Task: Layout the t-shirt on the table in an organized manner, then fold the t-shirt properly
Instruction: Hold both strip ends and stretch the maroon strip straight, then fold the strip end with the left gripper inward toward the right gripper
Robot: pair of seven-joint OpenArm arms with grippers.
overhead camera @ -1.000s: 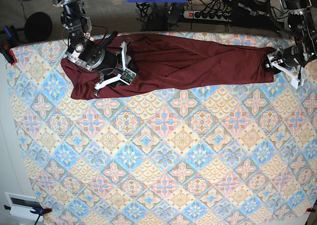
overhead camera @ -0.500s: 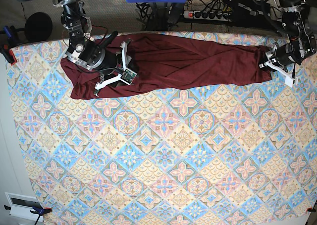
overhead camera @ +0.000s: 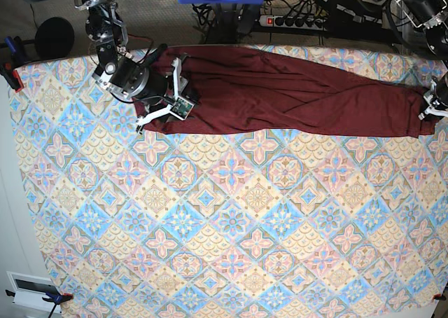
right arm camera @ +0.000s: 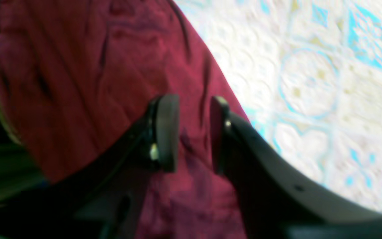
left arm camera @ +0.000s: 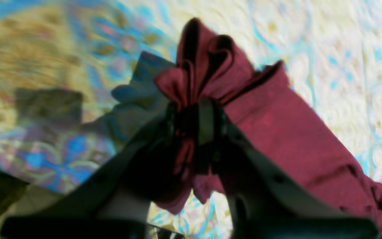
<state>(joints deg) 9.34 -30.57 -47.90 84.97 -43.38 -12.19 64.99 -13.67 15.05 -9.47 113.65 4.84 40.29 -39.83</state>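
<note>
While the left hand (left arm camera: 194, 116) pinched the soft, light maroon jersey t-shirt (overhead camera: 294, 90) by its bunched edge, the right hand (right arm camera: 194, 132) stood parted over the cloth, gripping nothing.

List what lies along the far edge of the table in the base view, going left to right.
Right end effector at the shirt's left end → t-shirt stretched across the table → left end effector clamped on its right end.

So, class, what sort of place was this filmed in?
Probably a robotics lab or workshop: a table under patterned cloth, two robot arms stretching a maroon t-shirt, and a power strip with tangled cables on the floor behind.
</note>
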